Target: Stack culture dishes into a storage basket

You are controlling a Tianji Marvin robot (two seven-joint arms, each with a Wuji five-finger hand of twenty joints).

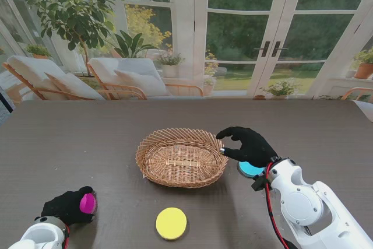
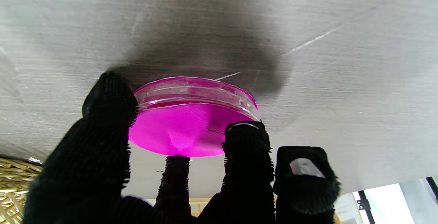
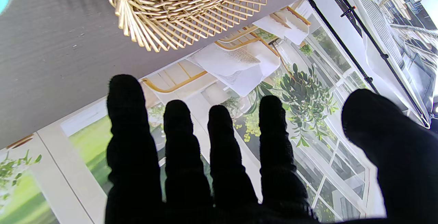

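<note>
Left hand (image 1: 69, 207) gripping magenta dish (image 1: 87, 203), right hand (image 1: 249, 146) spread (holding nothing) beside basket (image 1: 182, 157)

We see an oval wicker basket (image 1: 182, 157) at the table's middle, holding no dishes. A magenta dish (image 1: 87, 203), shallow with a clear rim, is pinched between our left hand's (image 1: 69, 205) fingers, near us on the left. A yellow dish (image 1: 171, 223) lies flat nearer to us than the basket. A blue dish (image 1: 249, 169) lies just right of the basket, partly hidden.
</note>
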